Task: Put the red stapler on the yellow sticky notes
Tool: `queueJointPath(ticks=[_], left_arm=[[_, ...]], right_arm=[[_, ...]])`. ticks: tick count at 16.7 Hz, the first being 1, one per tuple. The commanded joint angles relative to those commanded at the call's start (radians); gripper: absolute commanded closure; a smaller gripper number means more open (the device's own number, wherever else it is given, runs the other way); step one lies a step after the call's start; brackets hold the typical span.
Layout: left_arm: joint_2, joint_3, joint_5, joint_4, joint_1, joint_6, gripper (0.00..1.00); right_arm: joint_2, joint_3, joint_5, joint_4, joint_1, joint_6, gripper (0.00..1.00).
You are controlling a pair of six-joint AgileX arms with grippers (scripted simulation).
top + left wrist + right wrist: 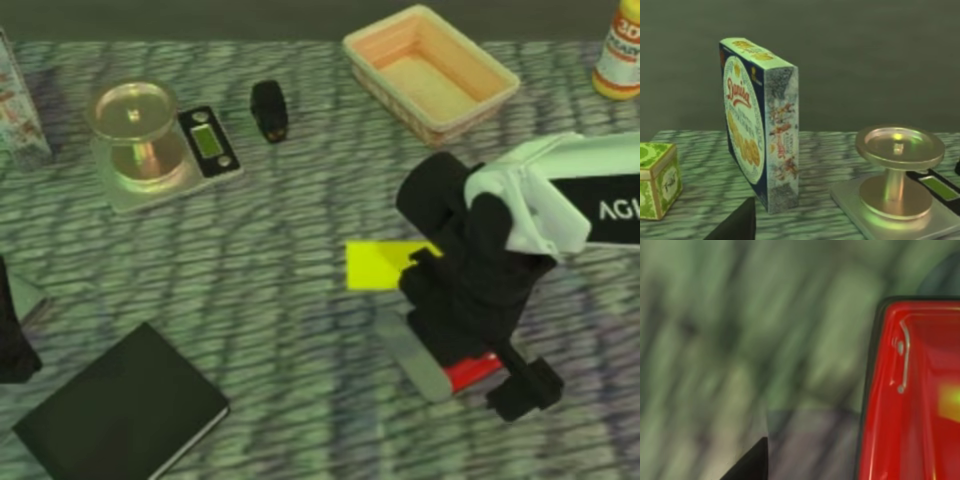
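The right arm [600,205] shows white letters "AG" — the rest is cut off.

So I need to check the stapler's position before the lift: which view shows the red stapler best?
The right wrist view: the red stapler fills its side, close up, glossy top clear. The top view shows only a red sliver beneath the right hand. The left wrist view shows none of it.

Dim, greenish light across the table [300,300] — soft shadow beside the right gripper [470,345], glare on the red stapler [920,390] just under it — the cloth there smeared out of focus
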Motion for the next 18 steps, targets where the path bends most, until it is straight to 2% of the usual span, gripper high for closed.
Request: queueJointPath(ticks=[10,18], left_arm=[[0.000,0.000,0.000,0.000,0.000,0.000,0.00],[0.000,0.000,0.000,0.000,0.000,0.000,0.00]], right_arm=[[0.000,0.000,0.000,0.000,0.000,0.000,0.98],[0.000,0.000,0.000,0.000,0.000,0.000,1.00]])
